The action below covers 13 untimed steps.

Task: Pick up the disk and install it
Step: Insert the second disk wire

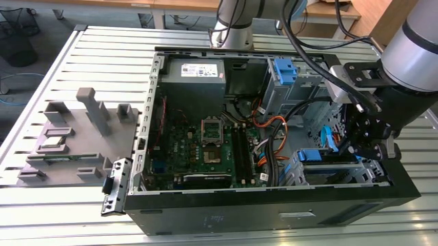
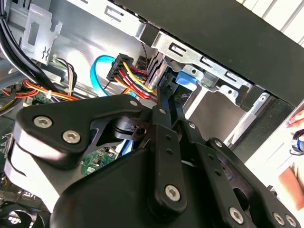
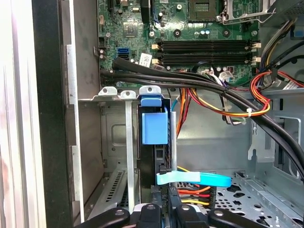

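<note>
The disk [image 3: 153, 142] stands on edge in the metal drive cage [image 3: 116, 92] at the front corner of the open computer case [image 1: 274, 205]. Its blue plastic frame tab [image 3: 154, 127] faces the motherboard. In the exterior view the disk's blue frame [image 1: 316, 155] shows at the cage on the exterior view's right. My gripper [image 3: 165, 216] reaches into the case from behind the disk. Its two black fingers [image 2: 164, 102] lie close together along the disk's sides, shut on its rear end. The drive's label is hidden.
A light blue flat cable [image 3: 194, 179] and red-yellow power wires [image 3: 190, 192] cross right beside the disk's rear. Thick black cables [image 3: 190, 80] run past the cage. A grey power supply [image 1: 195, 72], a bare blue bracket [image 1: 284, 69] and a grey fixture [image 1: 75, 138] are also here. A person's hand [image 2: 297, 121] is outside the case.
</note>
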Available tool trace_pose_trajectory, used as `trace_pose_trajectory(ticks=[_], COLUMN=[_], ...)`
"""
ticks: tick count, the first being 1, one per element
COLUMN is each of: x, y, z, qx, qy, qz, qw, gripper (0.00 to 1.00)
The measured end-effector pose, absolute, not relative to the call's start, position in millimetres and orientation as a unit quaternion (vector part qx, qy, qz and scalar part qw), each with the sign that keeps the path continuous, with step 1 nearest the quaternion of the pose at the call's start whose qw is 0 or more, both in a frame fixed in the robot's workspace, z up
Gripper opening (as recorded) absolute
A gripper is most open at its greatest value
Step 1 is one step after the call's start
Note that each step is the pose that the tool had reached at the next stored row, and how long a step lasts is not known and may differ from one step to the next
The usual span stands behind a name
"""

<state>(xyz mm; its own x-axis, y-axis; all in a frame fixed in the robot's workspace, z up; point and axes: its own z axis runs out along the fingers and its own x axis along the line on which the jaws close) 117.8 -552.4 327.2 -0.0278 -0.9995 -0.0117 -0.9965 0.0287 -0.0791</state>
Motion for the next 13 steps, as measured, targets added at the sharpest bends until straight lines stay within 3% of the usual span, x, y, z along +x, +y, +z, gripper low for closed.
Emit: trace_pose_trajectory(ticks=[9, 12, 13], x=[117.8, 117.7, 117.8], y=[-552.4, -552.4, -552.4], z=[326.3, 326.6, 326.7], qx=[-0.696, -0.696, -0.696], qy=[0.717, 0.716, 0.716], qz=[-0.024, -0.024, -0.024], qw=[0.032, 0.032, 0.032], gripper=[0.2, 0.32, 0.32])
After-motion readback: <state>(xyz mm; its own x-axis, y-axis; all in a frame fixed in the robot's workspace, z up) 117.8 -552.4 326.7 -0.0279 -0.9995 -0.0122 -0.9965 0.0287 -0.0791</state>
